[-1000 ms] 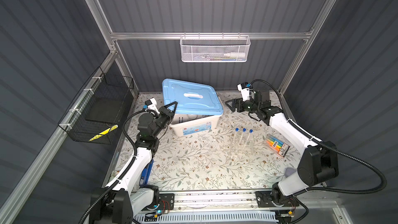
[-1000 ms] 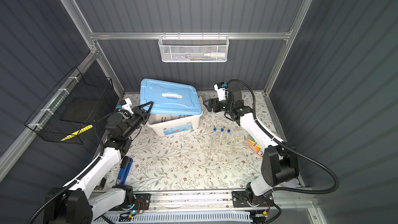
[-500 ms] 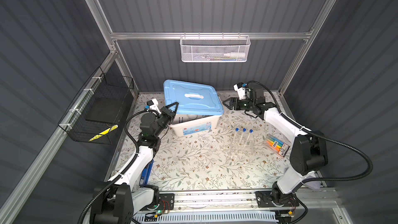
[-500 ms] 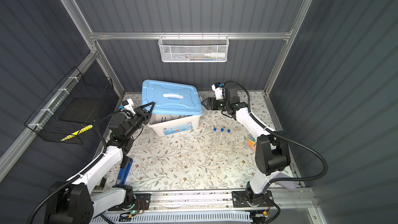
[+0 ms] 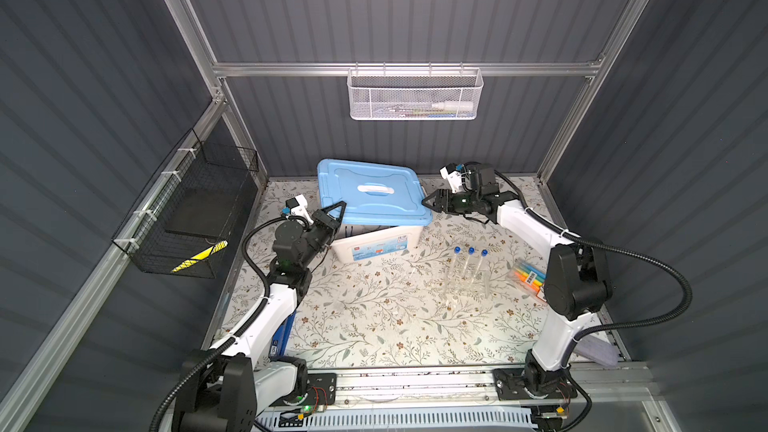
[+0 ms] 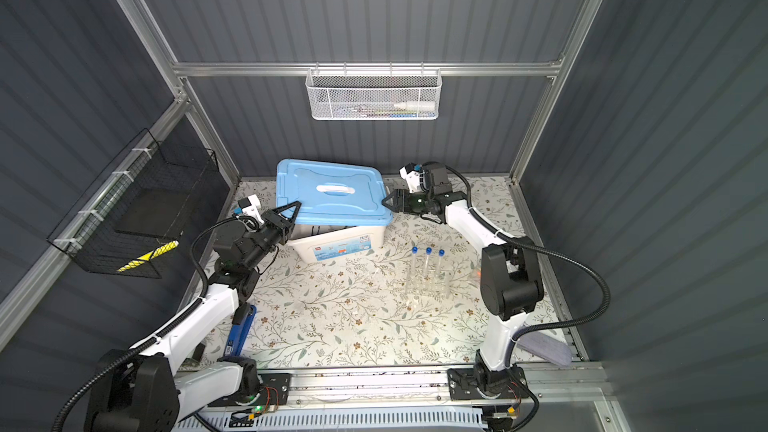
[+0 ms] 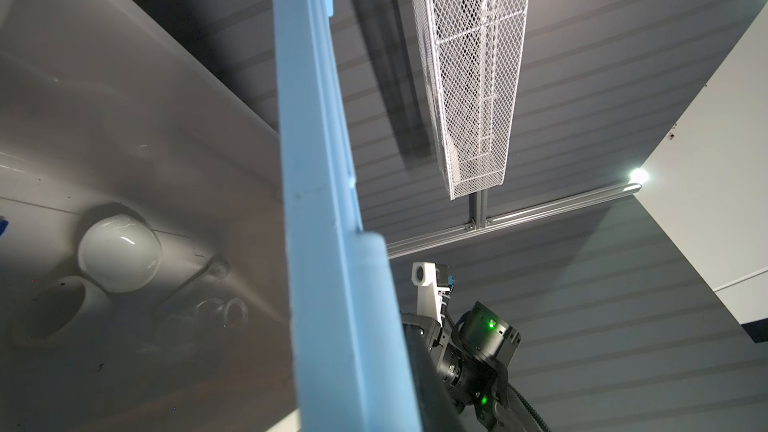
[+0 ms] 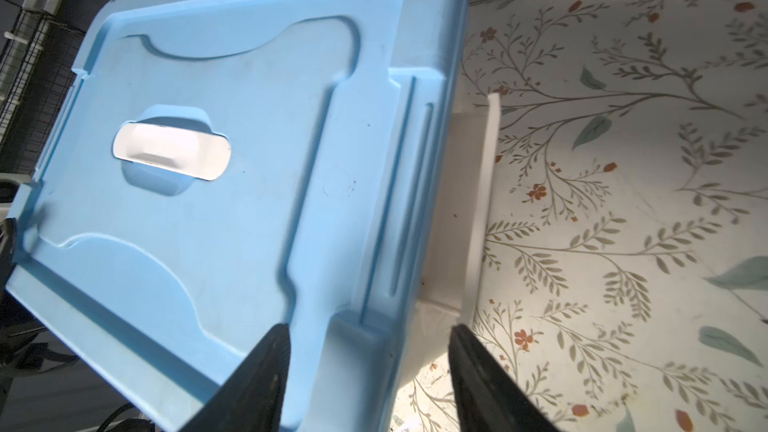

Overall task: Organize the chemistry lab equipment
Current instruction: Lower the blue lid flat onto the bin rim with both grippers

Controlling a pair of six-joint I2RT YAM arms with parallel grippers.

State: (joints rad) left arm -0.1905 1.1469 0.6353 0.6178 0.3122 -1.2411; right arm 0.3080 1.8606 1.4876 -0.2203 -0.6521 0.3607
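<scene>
**Both grippers at the bin lid; tubes upright in the rack**

The blue tweezers (image 6: 241,328) lie flat at the table's left edge, beside the left arm. Next, near the back wall, is the white bin (image 5: 374,248). Its blue lid (image 5: 370,195) is raised off the rim at the left and front, so a dark gap shows. The left wrist view looks under the lid and shows four things lying in the bin. A round white dish (image 7: 119,257) has a second dish (image 7: 50,320) in shade just beside it, with a thin rod (image 7: 189,284) and a small clear flask (image 7: 226,313) on its side. Right of the bin, three slim clear tubes (image 5: 470,265) with blue caps stand in a row in the clear rack (image 5: 465,290). A pack of highlighters (image 5: 528,278) lies near it.

The left arm reaches up and forward, and the left gripper (image 5: 338,209) is clenched on the lid's left edge. The right arm stretches back and toward the middle, with the right gripper (image 5: 426,201) level at the lid's right edge. In the right wrist view its fingers (image 8: 266,367) stand apart astride that edge. One is over the lid's top and the other is beyond the rim, with white bin showing in the gap.
</scene>
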